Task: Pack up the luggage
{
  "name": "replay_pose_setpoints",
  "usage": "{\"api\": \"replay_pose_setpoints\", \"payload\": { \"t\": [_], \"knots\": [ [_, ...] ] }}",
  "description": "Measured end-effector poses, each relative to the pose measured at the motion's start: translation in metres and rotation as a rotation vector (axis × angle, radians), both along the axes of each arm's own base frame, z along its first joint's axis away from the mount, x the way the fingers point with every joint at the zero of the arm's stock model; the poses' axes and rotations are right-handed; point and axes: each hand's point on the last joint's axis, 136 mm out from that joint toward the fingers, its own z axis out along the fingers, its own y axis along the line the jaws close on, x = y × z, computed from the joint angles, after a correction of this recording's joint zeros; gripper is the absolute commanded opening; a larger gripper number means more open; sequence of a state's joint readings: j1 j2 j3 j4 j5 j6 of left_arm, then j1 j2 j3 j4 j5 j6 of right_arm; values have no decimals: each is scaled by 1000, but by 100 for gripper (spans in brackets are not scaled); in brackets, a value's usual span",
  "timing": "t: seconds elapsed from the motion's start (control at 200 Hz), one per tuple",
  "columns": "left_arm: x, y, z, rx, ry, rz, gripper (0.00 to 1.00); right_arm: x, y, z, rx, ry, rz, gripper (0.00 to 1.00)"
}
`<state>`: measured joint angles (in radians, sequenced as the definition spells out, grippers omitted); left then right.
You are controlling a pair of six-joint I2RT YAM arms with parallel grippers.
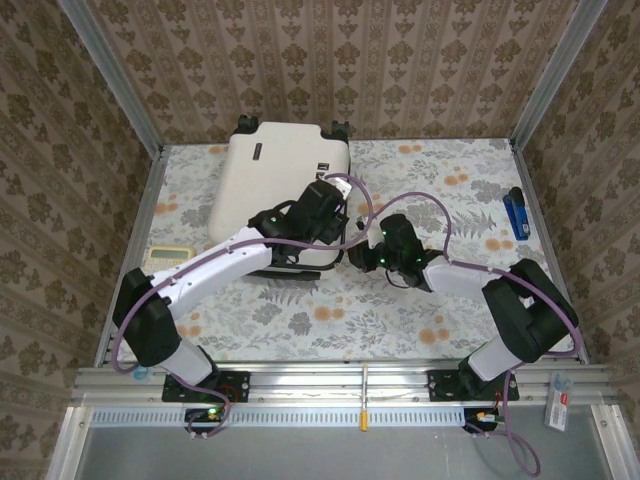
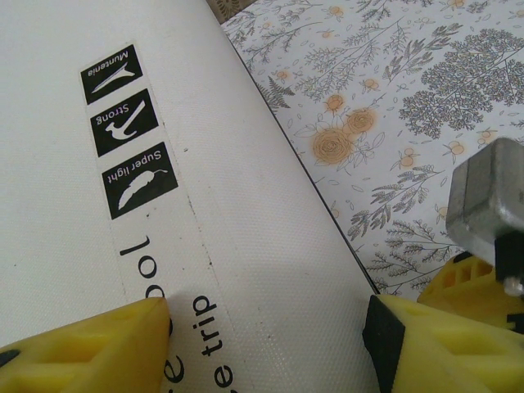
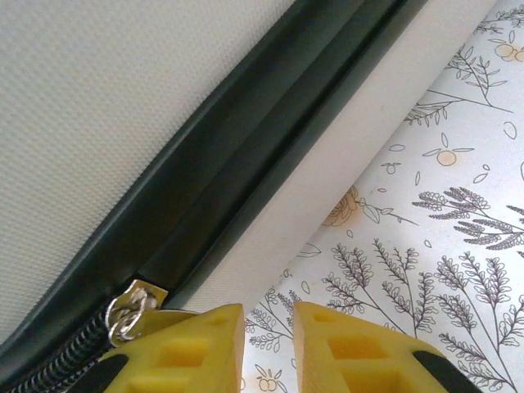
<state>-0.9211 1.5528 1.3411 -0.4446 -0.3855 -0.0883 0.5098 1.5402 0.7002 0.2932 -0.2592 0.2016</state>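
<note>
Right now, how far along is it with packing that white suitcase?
Done: the luggage lies closed, its shells together. In hand: the left jaws sit open over its top, and the right jaws, slightly apart, are beside the metal zipper pull on the side seam, not gripping it. Left: probably running the zip; how much is zipped I cannot tell.

Just ahead of your left gripper (image 2: 266,318), the lettering (image 2: 203,326) on the luggage (image 2: 270,213) is incomplete. One finger (image 2: 98,352) covers the start of the words and the frame's bottom edge clips the rest, so of the larger words only "trip" reads whole. Beside your right gripper (image 3: 270,315), the zipper pull (image 3: 127,313) sits half behind a finger (image 3: 188,348), and you can't tell whether they touch. From above, your left arm (image 1: 240,250) hides the luggage's near corner. The blue object (image 1: 514,215) beyond your right arm (image 1: 470,280) looks like a stapler.
</note>
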Motion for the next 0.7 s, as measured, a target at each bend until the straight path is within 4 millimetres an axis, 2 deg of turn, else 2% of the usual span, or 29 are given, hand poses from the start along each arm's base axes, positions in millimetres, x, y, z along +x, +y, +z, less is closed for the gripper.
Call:
{"api": "replay_pose_setpoints", "payload": {
  "t": [0.08, 0.215, 0.315, 0.495, 0.695],
  "knots": [
    [0, 0, 0, 0, 0, 0, 65, 5, -11, 1, 17, 5, -34, 31],
    [0, 0, 0, 3, -1, -4, 65, 0, -23, 8, 35, -5, -56, 34],
    [1, 2, 0, -1, 6, -14, 65, -11, -16, 11, 39, -21, -31, 34],
    [0, 4, 0, -15, 22, -47, 65, -41, 9, -5, -18, -43, 46, 34],
    [-1, 8, 0, -56, 47, -74, 65, -37, 12, -29, -110, -47, 40, 31]
  ]
}}
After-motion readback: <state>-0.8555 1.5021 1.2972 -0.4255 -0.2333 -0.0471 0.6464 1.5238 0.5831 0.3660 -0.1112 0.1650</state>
